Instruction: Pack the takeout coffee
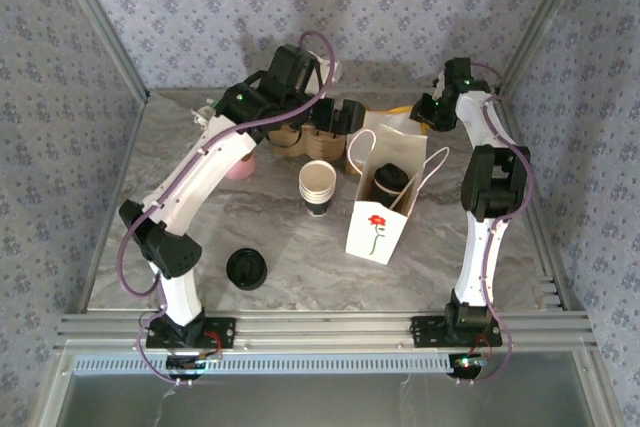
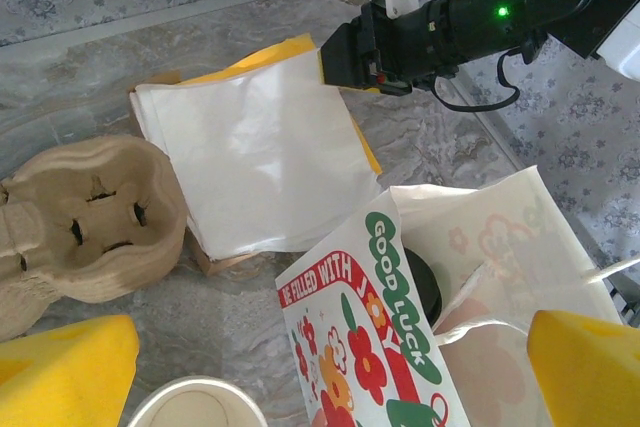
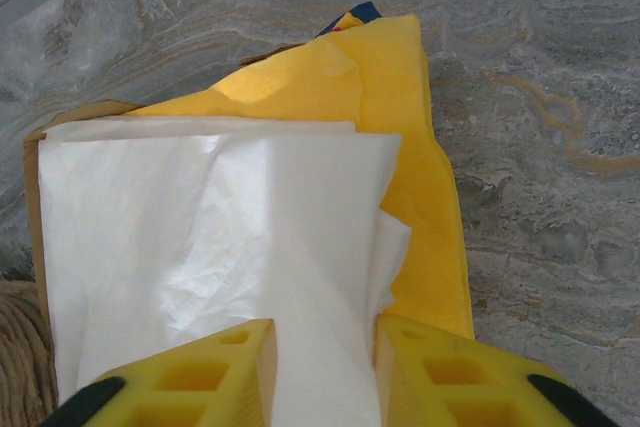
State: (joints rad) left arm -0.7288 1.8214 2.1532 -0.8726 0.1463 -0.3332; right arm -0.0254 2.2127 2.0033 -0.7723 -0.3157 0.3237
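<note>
Status from overhead: takeout coffee (image 1: pixel 390 178) sits upright inside the white paper bag (image 1: pixel 378 232), black lid showing through the open top, so I judge the cup itself as packed. The bag stands mid-table, with a stack of lidless cups (image 1: pixel 318 187) just to its left and a loose black lid (image 1: pixel 246 269) well apart toward the near edge. Behind the bag, the left gripper (image 1: pixel 338 117) hangs near the pulp cup carrier (image 1: pixel 300 133). The right gripper (image 1: pixel 430 112) is at the back, right of the bag.

Left wrist view: the left fingers (image 2: pixel 60 372) sit at the two bottom corners, jaws wide, nothing held. Below them are the bag's printed side, the coffee's lid (image 2: pixel 425 282) inside the bag, and the carrier to the left. Further back lies a pile of white napkins (image 2: pixel 250 157) on a yellow sheet (image 2: pixel 262 52), with the right gripper's dark body over the pile's far corner.

Right wrist view: the right fingers (image 3: pixel 200 377) stand at a narrow gap with the top napkin running between them. White paper shows in the gap, but I cannot tell if it is pinched.

Judgement: the step in hand is adding a napkin to the bag. The next move needs a pinch of the top sheet only and a lift clear of the pile. Then comes a carry to the bag mouth without knocking the bag or snagging its handles.
</note>
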